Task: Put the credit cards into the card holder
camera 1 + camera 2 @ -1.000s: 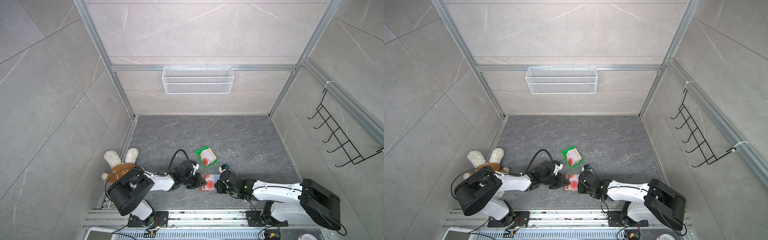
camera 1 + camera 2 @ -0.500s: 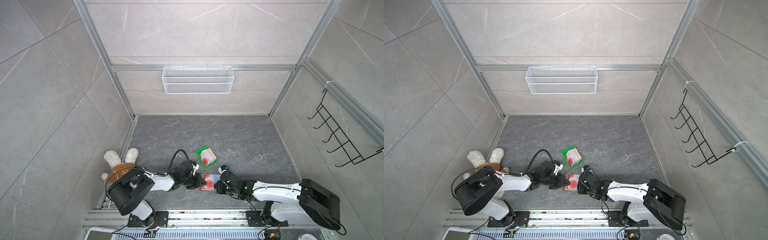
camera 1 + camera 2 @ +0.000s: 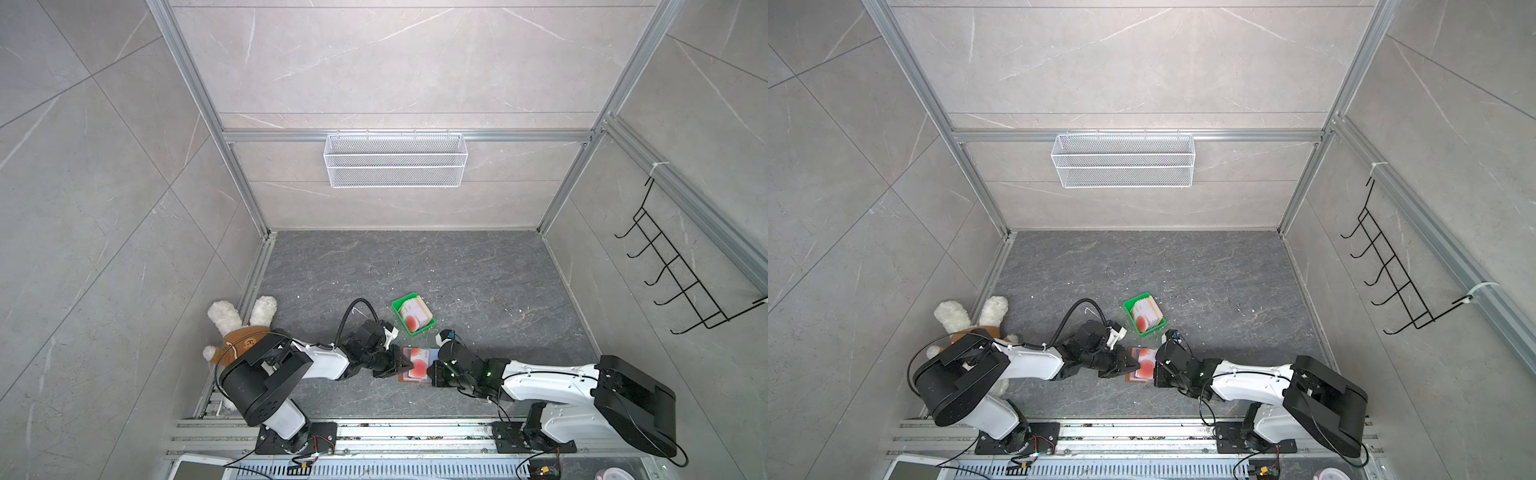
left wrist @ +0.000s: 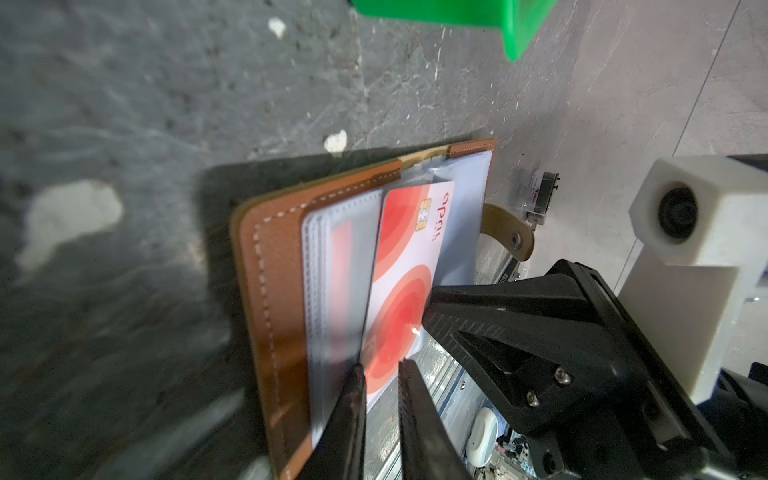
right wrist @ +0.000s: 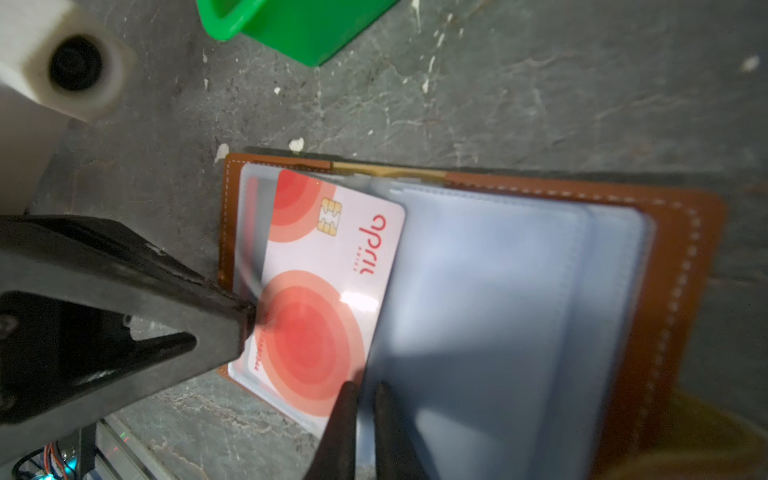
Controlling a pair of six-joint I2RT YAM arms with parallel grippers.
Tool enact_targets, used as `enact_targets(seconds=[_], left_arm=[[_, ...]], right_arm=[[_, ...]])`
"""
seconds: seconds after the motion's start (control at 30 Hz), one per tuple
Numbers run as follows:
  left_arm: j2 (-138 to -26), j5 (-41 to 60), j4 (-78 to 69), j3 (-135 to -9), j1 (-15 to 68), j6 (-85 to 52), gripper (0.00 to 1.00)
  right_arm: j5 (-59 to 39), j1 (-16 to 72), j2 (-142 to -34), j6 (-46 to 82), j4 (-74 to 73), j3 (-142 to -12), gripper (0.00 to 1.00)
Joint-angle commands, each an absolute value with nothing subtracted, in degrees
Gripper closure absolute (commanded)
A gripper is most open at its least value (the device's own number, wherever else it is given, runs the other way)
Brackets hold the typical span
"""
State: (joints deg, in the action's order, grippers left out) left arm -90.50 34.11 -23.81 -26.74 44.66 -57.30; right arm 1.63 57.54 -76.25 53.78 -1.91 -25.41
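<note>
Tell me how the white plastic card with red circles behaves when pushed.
The white plastic card with red circles looks flat though gripped at one edge, so probably stiff and light. Glare on its face suggests it may slip in the jaws of the left gripper.

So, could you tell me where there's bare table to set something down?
Free: the far stretch of table between the green tray and back wall, and the right side beyond the tray. Crowded: near front, where left gripper and right gripper meet over the card holder.
</note>
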Motion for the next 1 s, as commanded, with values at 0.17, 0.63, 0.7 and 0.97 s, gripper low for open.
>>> enact_targets(seconds=[0.17,0.63,0.7,0.97], left_arm=[[-89.79,36.56,-19.27,-29.89,42.69,-55.51,0.78],[-86.33,36.67,-16.35,-31.19,42.41,-53.67,0.77],[-86.91,36.74,-16.44,-31.69,42.51,-53.71,0.77],[-90.19,35.99,-15.91,-33.18,42.97,-54.56,0.76]], right_arm=[[6.36,57.71,-74.42,54.1,8.3,-26.8,0.86],[6.81,57.73,-72.12,53.2,9.09,-30.91,0.85],[6.76,57.72,-73.37,53.1,8.62,-31.26,0.85],[8.15,57.73,-76.22,53.37,9.59,-31.8,0.85]])
